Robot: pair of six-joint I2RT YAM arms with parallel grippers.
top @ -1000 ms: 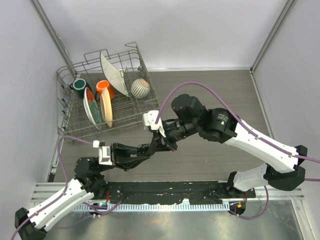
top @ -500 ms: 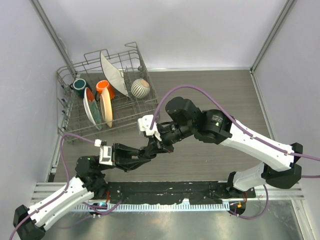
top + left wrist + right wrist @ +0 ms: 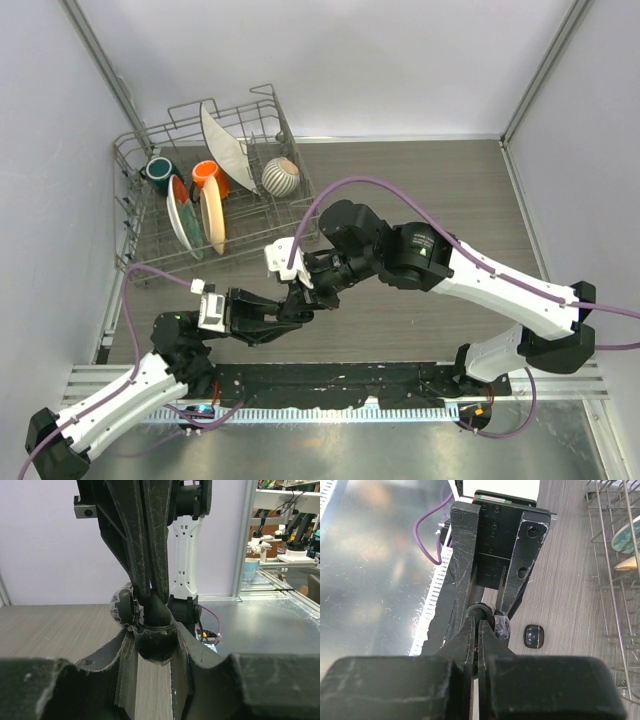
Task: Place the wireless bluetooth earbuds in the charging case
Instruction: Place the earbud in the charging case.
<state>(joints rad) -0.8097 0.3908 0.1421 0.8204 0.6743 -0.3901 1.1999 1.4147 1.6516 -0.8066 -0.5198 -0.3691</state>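
My left gripper (image 3: 155, 635) is shut on a round black charging case (image 3: 155, 647), held above the wood table; a part wrapped in clear film (image 3: 122, 606) sticks out beside it. My right gripper (image 3: 150, 599) comes down from above, shut, its tips touching the case's top. In the right wrist view the right gripper (image 3: 480, 626) has its fingers pressed together over the case (image 3: 481, 611), between the left fingers (image 3: 462, 555). From above, both grippers meet, the left (image 3: 292, 306) and the right (image 3: 303, 294). The earbuds are hidden.
A small black pebble-shaped case (image 3: 534, 636) with a lit dot lies on the table just right of the grippers. A wire dish rack (image 3: 145, 235) with plates, cups and a bowl stands at the back left. A black strip (image 3: 330, 385) borders the near edge.
The right gripper has moved slightly left, staying joined at the case. The right arm has stretched further left across the table.
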